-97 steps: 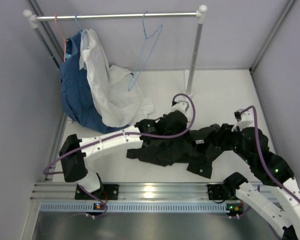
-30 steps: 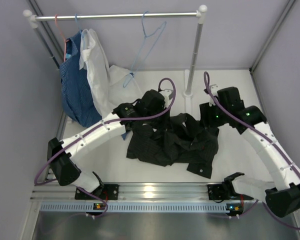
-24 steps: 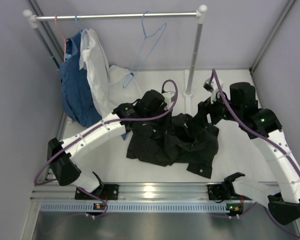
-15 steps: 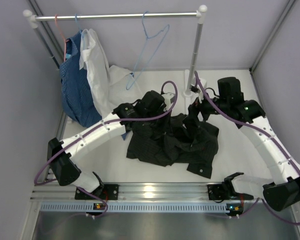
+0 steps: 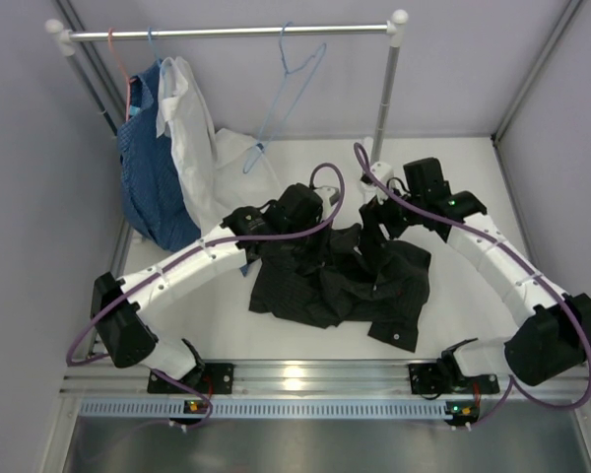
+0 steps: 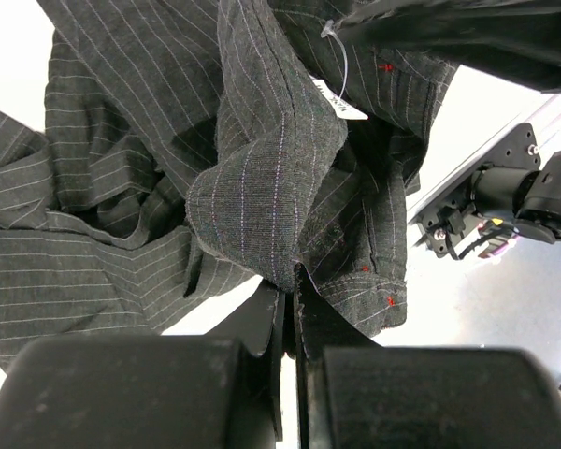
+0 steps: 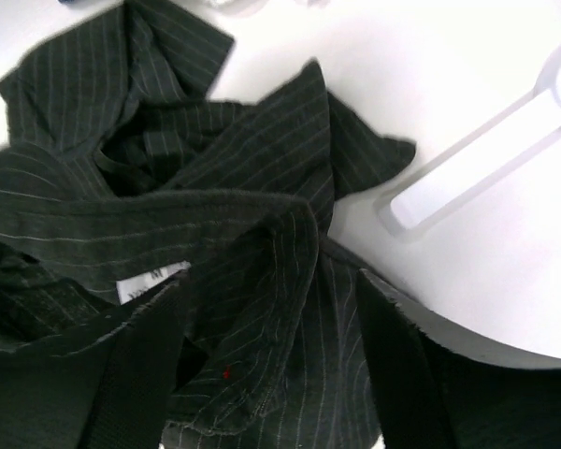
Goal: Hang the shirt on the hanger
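The black pinstriped shirt [image 5: 335, 281] lies crumpled on the white table between both arms. My left gripper [image 5: 308, 235] is shut on a raised fold of the shirt; in the left wrist view the jaws [image 6: 292, 285] pinch the fabric [image 6: 262, 159] at its edge. My right gripper [image 5: 376, 229] is open, low over the shirt's back right part; in the right wrist view [image 7: 271, 351] a collar fold [image 7: 252, 271] with a white label lies between its fingers. The light-blue hanger [image 5: 288, 94] hangs bare from the rod.
A clothes rail [image 5: 236, 32] stands at the back, its right post [image 5: 382, 108] and white foot [image 7: 486, 178] close to my right gripper. A red hanger [image 5: 118, 59], a blue patterned garment [image 5: 148, 177] and a white shirt [image 5: 217, 168] hang at the left.
My right arm has swung left from the back right and come down over the shirt's collar. My left gripper keeps its hold on the fold. The blue hanger sways slightly.
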`<state>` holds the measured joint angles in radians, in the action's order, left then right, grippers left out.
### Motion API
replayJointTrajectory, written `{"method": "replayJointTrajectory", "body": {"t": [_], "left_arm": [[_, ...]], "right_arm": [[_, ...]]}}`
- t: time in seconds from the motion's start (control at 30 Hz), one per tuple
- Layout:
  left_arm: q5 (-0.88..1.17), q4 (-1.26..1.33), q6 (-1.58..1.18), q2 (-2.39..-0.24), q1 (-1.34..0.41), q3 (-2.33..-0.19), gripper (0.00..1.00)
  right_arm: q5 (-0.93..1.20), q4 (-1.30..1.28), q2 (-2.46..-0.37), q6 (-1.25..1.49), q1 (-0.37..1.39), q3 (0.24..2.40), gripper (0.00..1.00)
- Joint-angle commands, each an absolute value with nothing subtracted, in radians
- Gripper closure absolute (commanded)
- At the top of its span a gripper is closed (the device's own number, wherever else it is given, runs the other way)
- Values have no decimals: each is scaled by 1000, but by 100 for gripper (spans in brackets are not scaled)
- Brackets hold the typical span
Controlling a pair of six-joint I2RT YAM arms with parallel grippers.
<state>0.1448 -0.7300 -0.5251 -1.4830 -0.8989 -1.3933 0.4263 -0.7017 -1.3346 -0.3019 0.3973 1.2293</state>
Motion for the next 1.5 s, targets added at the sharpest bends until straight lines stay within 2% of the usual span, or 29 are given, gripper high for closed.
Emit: {"method": "replayJointTrajectory", "body": {"t": [0.0, 0.07, 0.17, 0.23, 0.27, 0.3, 0.33, 0.4, 0.5, 0.67, 0.77, 0.83, 1.0, 1.33, 1.47], "left_arm": [[121, -735, -529, -1459, -900, -1417, 100], [117, -736, -526, -1463, -900, -1428, 100], [110, -744, -515, -1474, -900, -1443, 100], [112, -744, -515, -1483, -900, -1459, 100], [110, -742, -512, -1486, -900, -1463, 100], [106, -744, -512, -1494, -900, -1474, 100], [86, -744, -514, -1499, -900, -1482, 100], [54, -752, -534, -1519, -900, -1499, 96], [-38, -772, -600, -1543, -900, -1548, 81], [-109, -804, -791, -1611, -902, -1603, 39], [-124, -822, -862, -1655, -928, -1643, 26], [-159, -889, -909, -1683, -972, -1689, 2], [-316, -1038, -1020, -1753, -1046, -1839, 2], [-388, -1124, -1273, -1735, -1066, -1784, 2], [-408, -1121, -1330, -1772, -1062, -1804, 5]], "right_arm": [[374, -649, -1324, -252, 402, 1160, 34], [345, -644, -1319, -226, 402, 1111, 37], [281, -621, -1324, -199, 402, 1062, 47], [262, -614, -1328, -184, 400, 1057, 60], [249, -612, -1330, -166, 402, 1066, 67], [233, -612, -1328, -152, 400, 1072, 92], [175, -614, -1327, -105, 399, 1081, 100], [120, -614, -1306, -43, 397, 1094, 100], [5, -604, -1244, 112, 397, 1075, 100], [-109, -589, -1135, 302, 402, 1009, 100], [-158, -591, -1091, 334, 405, 994, 100], [-193, -594, -1078, 342, 407, 988, 100], [-210, -568, -1034, 364, 414, 960, 100], [-261, -509, -973, 365, 423, 890, 100], [-264, -477, -942, 361, 426, 864, 100]]}}
